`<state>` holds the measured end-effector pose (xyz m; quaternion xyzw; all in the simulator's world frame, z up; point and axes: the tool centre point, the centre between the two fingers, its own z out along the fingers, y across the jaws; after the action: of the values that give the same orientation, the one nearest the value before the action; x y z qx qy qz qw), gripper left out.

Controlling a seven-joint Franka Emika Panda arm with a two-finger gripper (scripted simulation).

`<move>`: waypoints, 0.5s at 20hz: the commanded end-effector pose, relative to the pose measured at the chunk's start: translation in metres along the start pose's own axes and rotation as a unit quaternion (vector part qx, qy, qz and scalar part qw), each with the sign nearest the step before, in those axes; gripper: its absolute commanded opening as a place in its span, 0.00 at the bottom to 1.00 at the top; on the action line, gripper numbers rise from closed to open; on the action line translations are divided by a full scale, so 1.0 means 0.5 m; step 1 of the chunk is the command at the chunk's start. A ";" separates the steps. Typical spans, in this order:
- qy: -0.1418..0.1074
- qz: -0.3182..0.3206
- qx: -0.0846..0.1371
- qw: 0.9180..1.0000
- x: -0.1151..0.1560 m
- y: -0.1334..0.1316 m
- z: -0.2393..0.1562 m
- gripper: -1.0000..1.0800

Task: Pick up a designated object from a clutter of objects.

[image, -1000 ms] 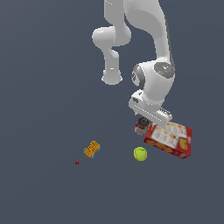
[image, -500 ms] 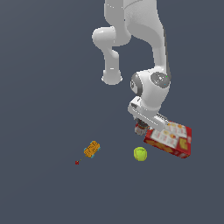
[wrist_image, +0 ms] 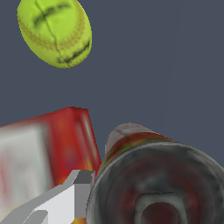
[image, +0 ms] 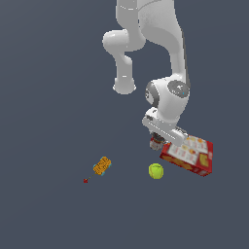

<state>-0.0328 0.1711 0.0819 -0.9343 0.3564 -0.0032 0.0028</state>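
Observation:
The can (image: pixel 155 143), red-and-white with a dark metal top, stands upright against the near corner of the red box (image: pixel 190 154) in the exterior view. My gripper (image: pixel 156 141) is lowered straight over it. In the wrist view the can (wrist_image: pixel 151 183) fills the frame close up, and one grey finger (wrist_image: pixel 72 194) sits just beside its wall, between can and red box (wrist_image: pixel 48 148). The other finger is hidden behind the can. The fingers appear open, straddling the can. A yellow-green ball (image: pixel 155 170) lies just in front.
An orange-and-teal block (image: pixel 102 166) and a tiny red speck (image: pixel 85 180) lie on the dark floor toward the exterior view's left. The ball (wrist_image: pixel 54 31) lies a short way from the can in the wrist view. The red box leans close against the can's side.
The arm has bent lower and the hand has come down onto the can beside the red box. The box, ball and block have not moved.

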 end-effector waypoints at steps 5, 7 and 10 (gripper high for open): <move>-0.002 0.000 -0.003 1.000 0.000 0.005 0.005 0.00; -0.002 0.000 -0.003 1.000 0.003 0.006 -0.002 0.00; -0.002 0.000 -0.003 1.000 0.012 0.011 -0.020 0.00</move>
<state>-0.0343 0.1654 0.0861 -0.9343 0.3565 0.0009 -0.0004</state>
